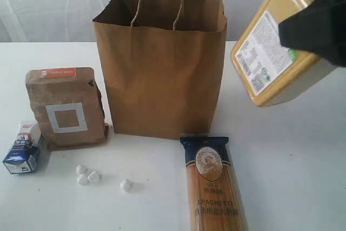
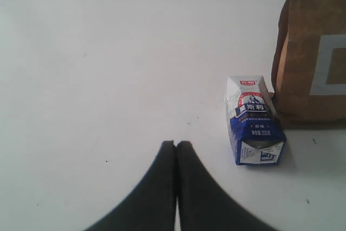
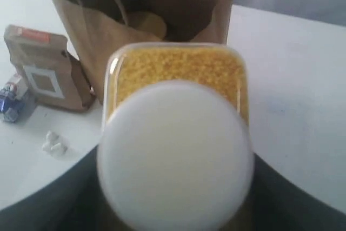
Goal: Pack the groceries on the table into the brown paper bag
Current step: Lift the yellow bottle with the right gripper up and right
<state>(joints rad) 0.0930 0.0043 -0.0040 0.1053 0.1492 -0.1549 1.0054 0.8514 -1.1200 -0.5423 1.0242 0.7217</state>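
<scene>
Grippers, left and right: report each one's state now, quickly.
Left gripper: shut, holding nothing.
Right gripper: closed on the yellow white-capped bottle, held in the air.

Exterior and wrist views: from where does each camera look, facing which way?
Exterior: off the arms, facing the brown paper bag; right hand shows, holding the yellow bottle.
Left wrist: on the left arm, looking past the shut left hand at the carton.
Right wrist: on the right arm, over the bottle's cap toward the bag; hand edges show.
All three share the pouch.
</scene>
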